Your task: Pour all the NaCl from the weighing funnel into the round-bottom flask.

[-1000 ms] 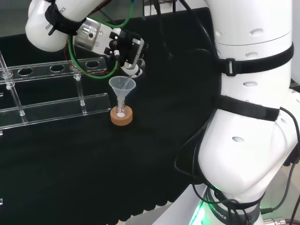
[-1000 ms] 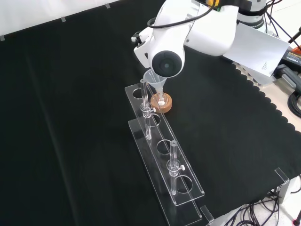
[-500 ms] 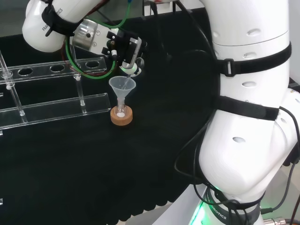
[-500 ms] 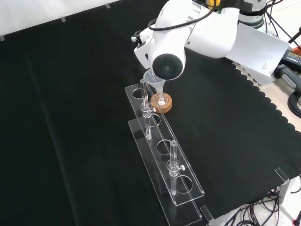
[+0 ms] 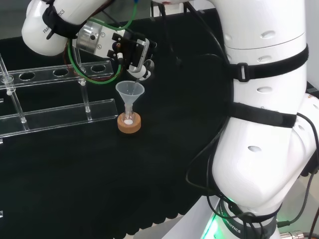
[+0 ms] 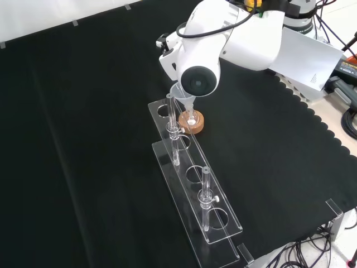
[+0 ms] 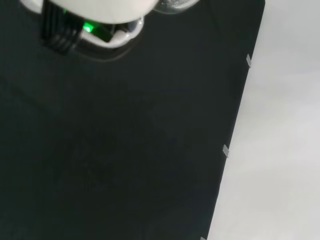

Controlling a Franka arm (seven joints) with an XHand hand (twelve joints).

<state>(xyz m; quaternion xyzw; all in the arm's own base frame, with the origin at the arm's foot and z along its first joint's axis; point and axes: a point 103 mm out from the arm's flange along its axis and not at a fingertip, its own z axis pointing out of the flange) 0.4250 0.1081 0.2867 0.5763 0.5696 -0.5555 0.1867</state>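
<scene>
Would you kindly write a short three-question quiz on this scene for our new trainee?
1. True or false: the funnel stands upright over the cork ring.
2. In the head view, where is the hand relative to the funnel? A) above it B) below it C) far to its right
3. Fill in: in the head view, the clear rack lies to the ____ of the cork ring.

Key: 1 true; 2 A; 3 left.
</scene>
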